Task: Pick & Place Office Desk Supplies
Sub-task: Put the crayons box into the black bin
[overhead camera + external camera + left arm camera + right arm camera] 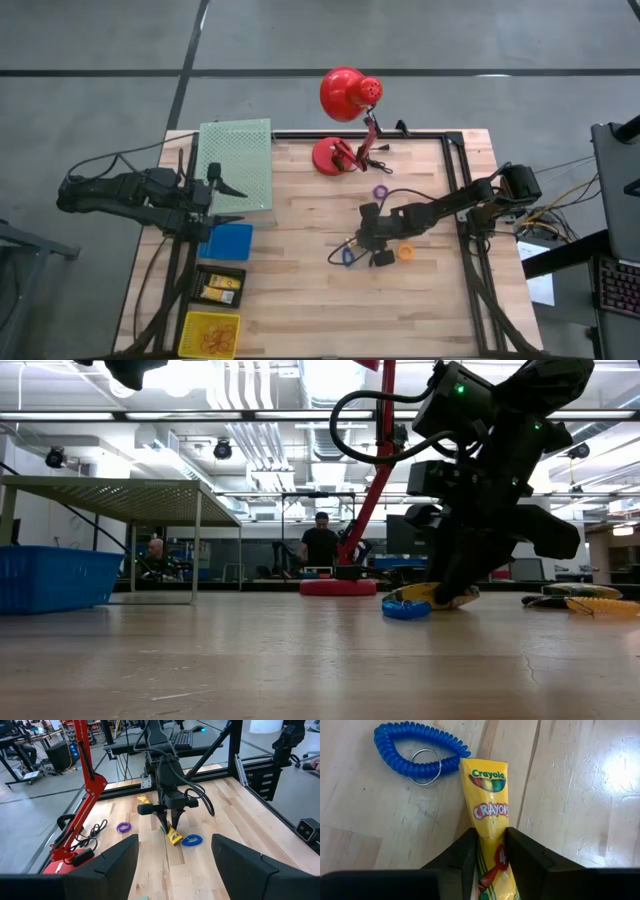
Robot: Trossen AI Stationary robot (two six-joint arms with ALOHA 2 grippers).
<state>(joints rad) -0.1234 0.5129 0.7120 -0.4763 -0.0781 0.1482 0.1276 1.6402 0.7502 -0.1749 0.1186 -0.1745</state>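
**Right claw pinches a crayon pack at mid-table**

The right gripper (489, 851) stands low over the wooden table (300, 290), its two dark fingers pressed against either side of a yellow crayon pack (490, 795) — the wrist view shows the pack's near end squeezed between them, so the claw is gripping the pack. The pack lies on the boards, its free end pointing away from the fingers. At that far end, touching its corner, lies a blue coil ring (415, 752) with a small metal key ring (425, 767) resting on the coil.

Seen from above, the right gripper (368, 238) sits a little toward 3 o'clock of the table's centre, with the blue coil ring (346, 256) just at its 7 o'clock. An orange ring (406, 252) lies at 4 o'clock of the gripper, near it, and a purple ring (381, 192) lies at its 12 o'clock, apart from it. A red desk lamp (345, 110) stands at the table's 12 o'clock edge.

The left gripper (228, 187) waits at the 9 o'clock side, over a green mesh tray (240, 150) — its fingers (115, 862) stand wide apart, holding nothing. Below it lie a blue bin (230, 241), a black tray (220, 286) with yellow pieces and a yellow bin (212, 334), in a line toward 7 o'clock.
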